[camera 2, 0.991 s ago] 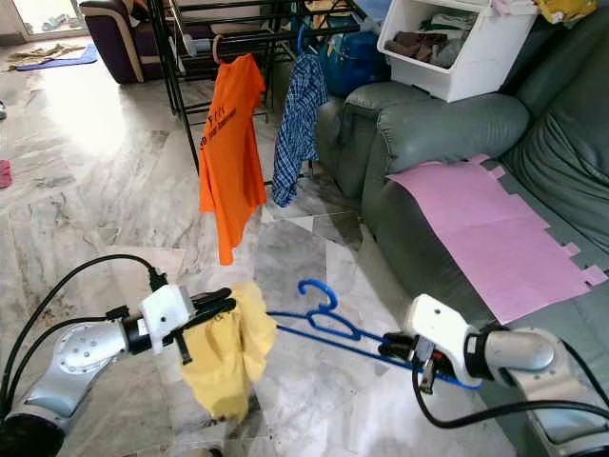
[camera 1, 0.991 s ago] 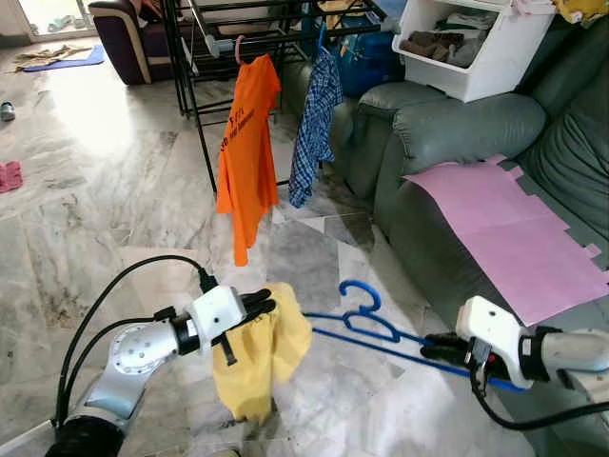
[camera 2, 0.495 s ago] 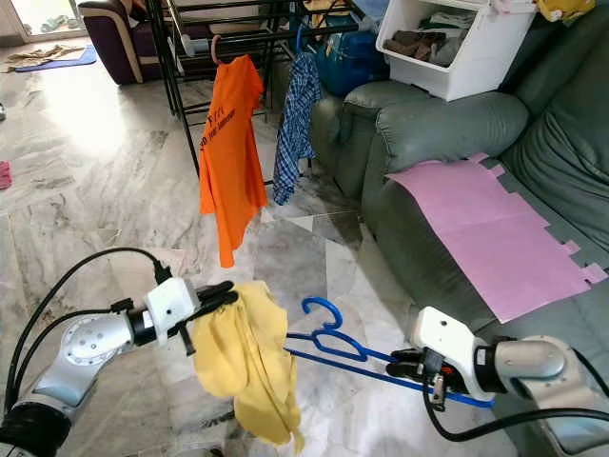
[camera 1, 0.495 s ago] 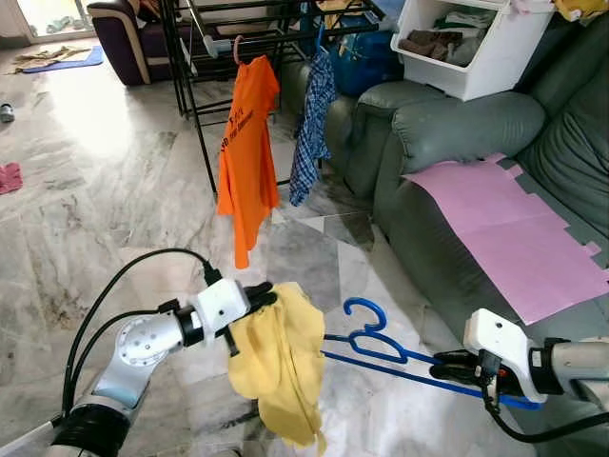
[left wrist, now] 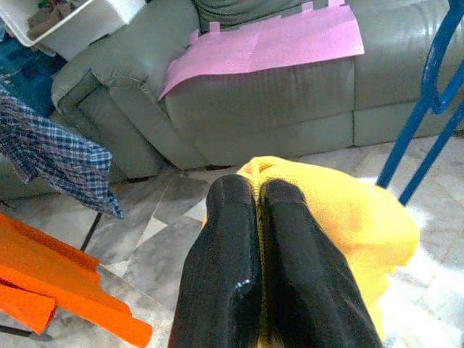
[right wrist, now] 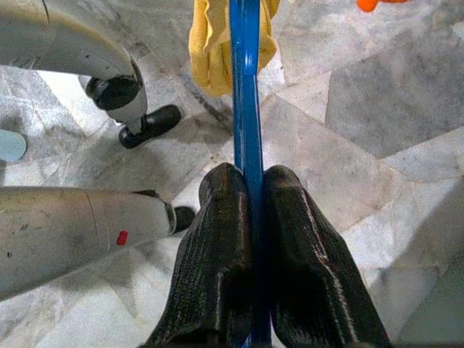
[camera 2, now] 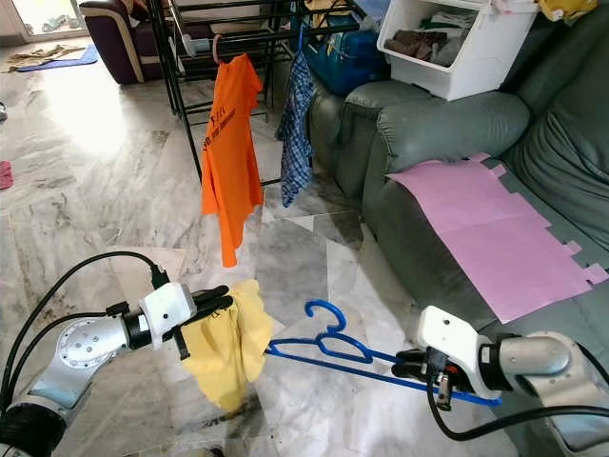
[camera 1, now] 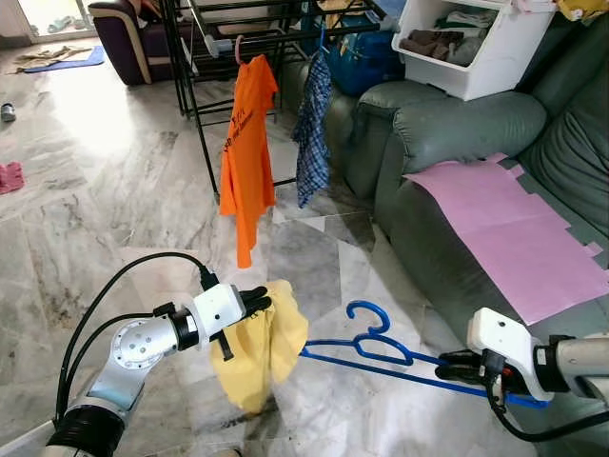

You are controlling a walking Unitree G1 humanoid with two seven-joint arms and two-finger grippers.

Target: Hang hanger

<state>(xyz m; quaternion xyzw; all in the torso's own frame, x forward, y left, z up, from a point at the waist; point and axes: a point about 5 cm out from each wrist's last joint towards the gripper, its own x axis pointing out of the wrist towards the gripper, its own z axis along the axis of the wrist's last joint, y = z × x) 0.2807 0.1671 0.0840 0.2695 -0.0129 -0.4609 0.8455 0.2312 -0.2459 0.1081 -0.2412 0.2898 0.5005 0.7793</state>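
A blue plastic hanger (camera 1: 376, 345) is held low over the marble floor, its hook pointing up. My right gripper (camera 1: 455, 366) is shut on its upper bar near the right end; the bar runs between the fingers (right wrist: 217, 254). A yellow garment (camera 1: 262, 354) hangs in a bunch from my left gripper (camera 1: 253, 303), which is shut on its upper edge. The hanger's left tip reaches the cloth. A black clothes rack (camera 1: 205, 67) stands further ahead, with an orange shirt (camera 1: 245, 157) and a blue checked shirt (camera 1: 310, 133) hanging on it.
A grey sofa (camera 1: 447, 143) with a pink sheet (camera 1: 509, 233) runs along the right. A white bin (camera 1: 466, 48) of clothes sits on its arm. A dark armchair (camera 1: 133, 38) stands at the far left. Open marble floor (camera 1: 105, 190) lies to the left.
The yellow garment has bunched up shorter and shifted left with my left gripper. The hanger has tilted flatter and its left tip now meets the cloth.
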